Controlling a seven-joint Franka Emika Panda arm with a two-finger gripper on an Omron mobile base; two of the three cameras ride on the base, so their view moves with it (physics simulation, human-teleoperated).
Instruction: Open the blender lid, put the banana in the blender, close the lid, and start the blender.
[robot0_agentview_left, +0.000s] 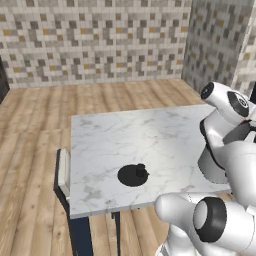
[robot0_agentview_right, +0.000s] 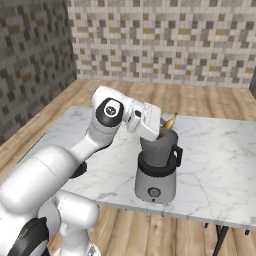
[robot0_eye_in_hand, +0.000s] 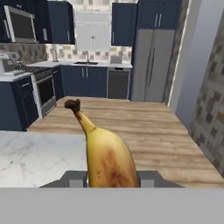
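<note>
The blender (robot0_agentview_right: 156, 172) stands on the marble table with its dark jar (robot0_agentview_right: 160, 148) open at the top. The blender lid (robot0_agentview_left: 133, 175), a flat black disc with a small knob, lies on the table away from it. My gripper (robot0_agentview_right: 164, 128) hangs tilted just above the jar's mouth, shut on the banana (robot0_agentview_right: 170, 121), whose tip sticks up past the jar's rim. In the hand view the banana (robot0_eye_in_hand: 107, 155) is yellow with a brown patch and a dark stem, clamped between my fingertips (robot0_eye_in_hand: 75, 178), with the gripper (robot0_eye_in_hand: 111, 179) closed on its lower end.
The marble table (robot0_agentview_left: 110, 140) stands on a wooden floor with tiled walls behind. My own arm (robot0_agentview_left: 227, 150) covers most of the blender in the left base view. Dark blue kitchen cabinets (robot0_eye_in_hand: 85, 81) and a fridge (robot0_eye_in_hand: 153, 65) stand far beyond the table.
</note>
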